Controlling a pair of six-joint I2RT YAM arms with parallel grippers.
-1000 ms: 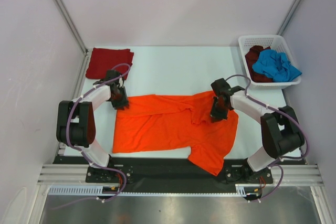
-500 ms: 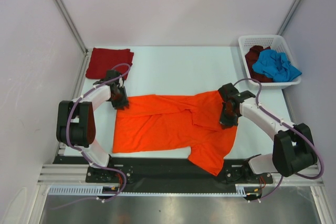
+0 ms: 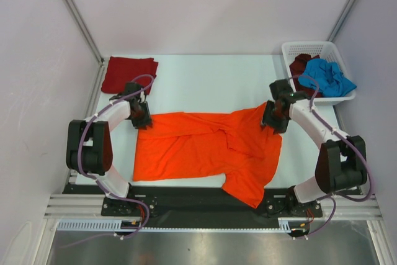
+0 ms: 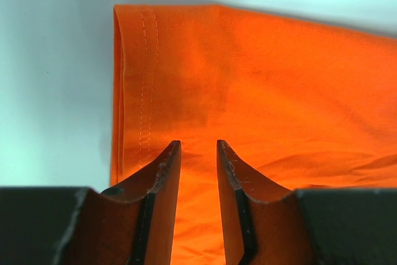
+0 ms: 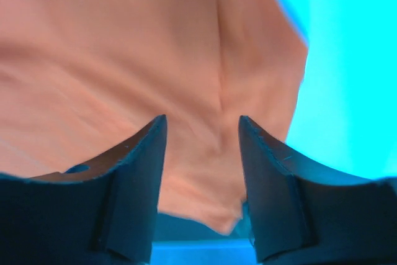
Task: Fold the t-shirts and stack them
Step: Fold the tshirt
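The bright orange t-shirt [image 3: 205,147] lies spread on the table, its lower right part hanging toward the near edge. My left gripper [image 3: 141,119] hovers over the shirt's far left hem corner. In the left wrist view its jaws [image 4: 198,144] stand a little apart above flat orange cloth [image 4: 260,79], with nothing pinched. My right gripper [image 3: 273,121] is at the shirt's far right edge. Its jaws [image 5: 203,119] are wide apart, and a corner of the cloth [image 5: 124,48] lies loose beneath them. A folded dark red t-shirt [image 3: 129,74] rests at the far left.
A white lattice basket [image 3: 310,48] at the far right holds a crumpled blue t-shirt [image 3: 325,77] on top of a dark maroon one [image 3: 302,66]. A black rail runs along the near table edge, and side walls close in left and right.
My right gripper moved right and toward the back, pulling the shirt's upper right part outward, then opened and let go of the cloth. The left arm has not moved.
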